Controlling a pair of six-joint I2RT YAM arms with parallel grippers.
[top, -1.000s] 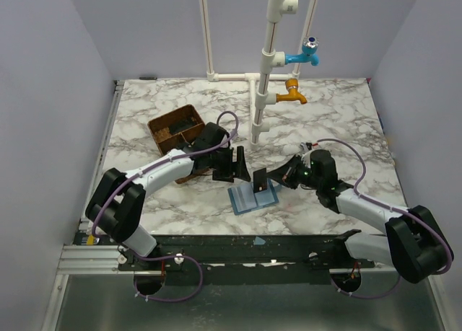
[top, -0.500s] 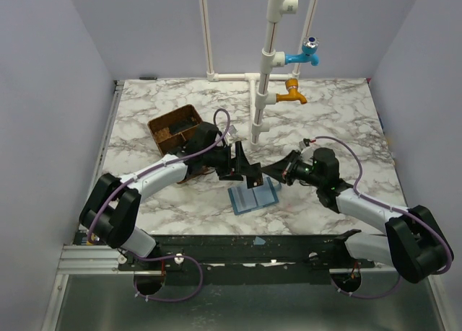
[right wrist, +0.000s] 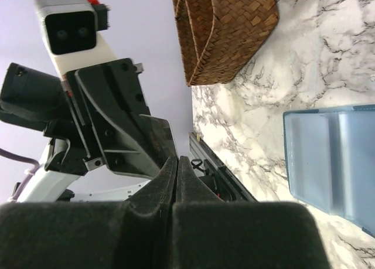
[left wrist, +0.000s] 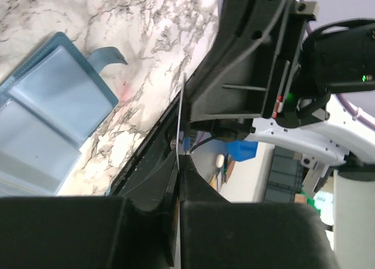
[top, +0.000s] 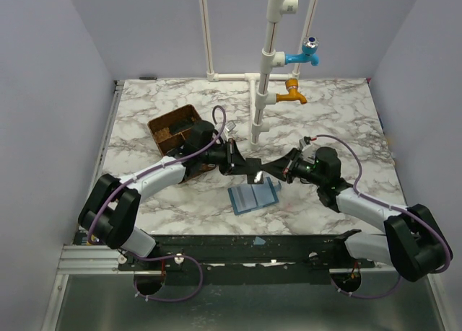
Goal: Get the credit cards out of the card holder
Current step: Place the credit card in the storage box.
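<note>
Now, one credit card [left wrist: 181,113] is hanging edge-on between both hands: the right hand [right wrist: 177,163] is pinching one end and the left hand [left wrist: 177,166] is gripping the other, likely for a hand-over. The card holder [top: 253,197] is lying open on the table [top: 339,115] beneath them.

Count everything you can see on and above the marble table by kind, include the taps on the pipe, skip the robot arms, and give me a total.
card holder: 1
card outside the holder: 1
brown basket: 1
taps: 2, blue tap and orange tap
Total: 5
Any cards still in the holder's pockets cannot be made out, so they are not counted.
</note>
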